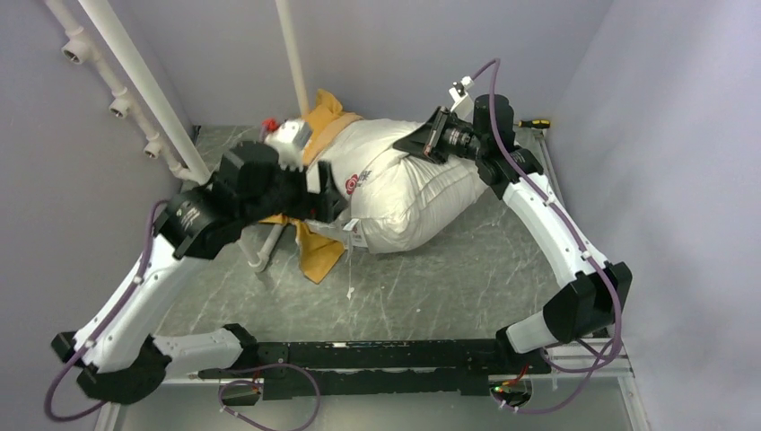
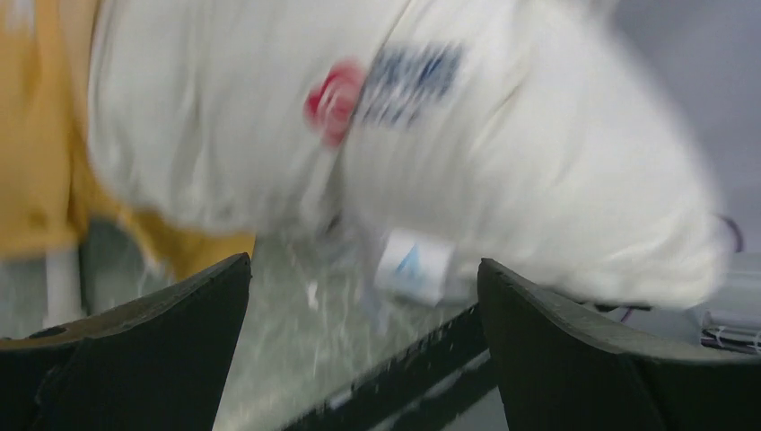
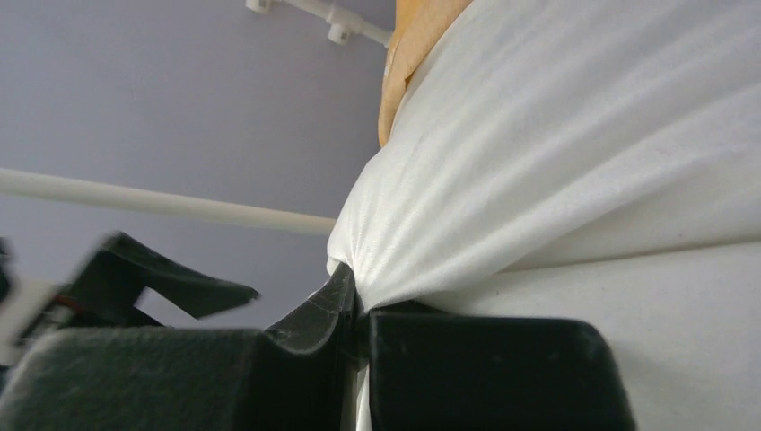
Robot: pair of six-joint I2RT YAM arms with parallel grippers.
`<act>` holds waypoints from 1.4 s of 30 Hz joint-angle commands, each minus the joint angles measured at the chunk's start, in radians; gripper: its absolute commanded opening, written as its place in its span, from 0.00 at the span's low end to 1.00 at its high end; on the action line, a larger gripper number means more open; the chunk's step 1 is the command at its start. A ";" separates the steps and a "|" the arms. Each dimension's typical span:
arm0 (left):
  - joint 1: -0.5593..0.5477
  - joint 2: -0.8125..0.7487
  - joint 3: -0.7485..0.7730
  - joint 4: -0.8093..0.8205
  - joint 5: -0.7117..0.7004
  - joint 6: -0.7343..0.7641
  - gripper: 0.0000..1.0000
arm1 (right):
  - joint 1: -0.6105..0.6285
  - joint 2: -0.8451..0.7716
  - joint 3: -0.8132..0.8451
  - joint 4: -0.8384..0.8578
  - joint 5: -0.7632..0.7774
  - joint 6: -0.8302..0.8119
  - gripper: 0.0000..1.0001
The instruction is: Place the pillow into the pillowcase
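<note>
The plump white pillow [image 1: 408,184] lies at the back of the table, its red-and-blue logo [image 1: 352,183] facing left. The yellow-orange pillowcase [image 1: 328,121] bunches at its far left end, and more of the case [image 1: 319,251] lies on the table beneath. My right gripper [image 1: 420,142] is shut on a gathered fold of the pillow [image 3: 583,135], pinched at the jaws [image 3: 359,301]. My left gripper [image 1: 325,199] stands open just in front of the pillow [image 2: 502,153], near its logo [image 2: 334,101] and its small tag [image 2: 413,267]. Nothing lies between its fingers [image 2: 365,263]. The pillowcase [image 2: 36,135] shows at the left.
White pipes [image 1: 135,81] slant along the back left wall and a thin pole [image 1: 292,54] rises behind the pillow. The foot of the pipe frame stands by the left arm. A yellow-handled screwdriver [image 1: 537,123] sits at the back right. Walls close in on three sides.
</note>
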 commanded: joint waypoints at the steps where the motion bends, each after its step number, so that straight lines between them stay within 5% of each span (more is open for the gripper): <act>1: 0.003 -0.099 -0.253 -0.094 -0.116 -0.210 0.99 | -0.007 0.051 0.117 0.196 0.053 -0.017 0.00; 13: 0.004 -0.083 -0.709 -0.001 -0.176 -0.391 0.99 | -0.014 0.114 0.279 0.169 0.020 0.006 0.00; 17: 0.024 -0.029 -0.822 0.164 -0.193 -0.445 0.99 | -0.018 0.099 0.269 0.182 0.004 0.024 0.00; 28: 0.291 0.107 -0.966 0.645 0.006 -0.316 0.93 | -0.022 0.025 0.145 0.199 -0.015 0.037 0.00; 30: 0.322 0.149 -0.971 0.710 0.067 -0.307 0.85 | -0.024 0.010 0.118 0.194 -0.016 0.034 0.00; 32: 0.332 0.183 -0.960 0.741 0.066 -0.285 0.64 | -0.025 -0.004 0.093 0.187 -0.013 0.029 0.00; 35: 0.333 0.192 -0.933 0.746 0.089 -0.245 0.04 | -0.031 -0.017 0.067 0.148 -0.012 -0.004 0.00; 42: 0.265 0.028 -0.920 0.812 0.343 -0.271 0.00 | -0.048 -0.094 -0.111 0.147 0.001 -0.074 0.00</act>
